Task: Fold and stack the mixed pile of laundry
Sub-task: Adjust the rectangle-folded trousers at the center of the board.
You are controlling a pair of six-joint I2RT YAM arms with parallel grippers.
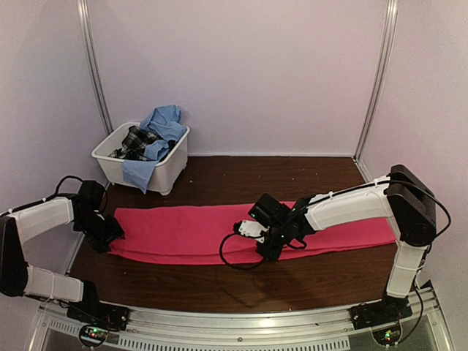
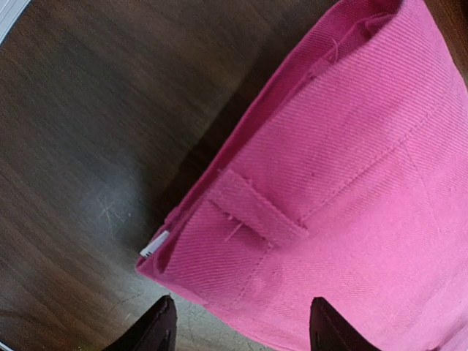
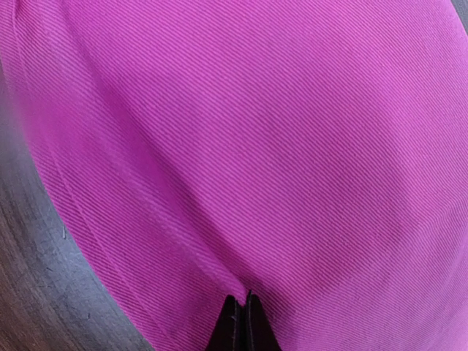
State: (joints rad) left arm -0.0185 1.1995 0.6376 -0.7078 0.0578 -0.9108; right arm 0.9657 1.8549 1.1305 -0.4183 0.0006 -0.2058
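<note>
Pinched by the right gripper [image 3: 240, 325], jaws pressed together, is the near edge of the pink cloth [image 1: 183, 234]; its waistband end is found just ahead of the left gripper [image 2: 238, 333], jaws spread, the long axis laid between both.

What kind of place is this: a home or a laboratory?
Probably a robot test booth, not a home: plain pale walls with metal posts enclose a dark table, and two arms are bolted to a rail at its near edge.
</note>
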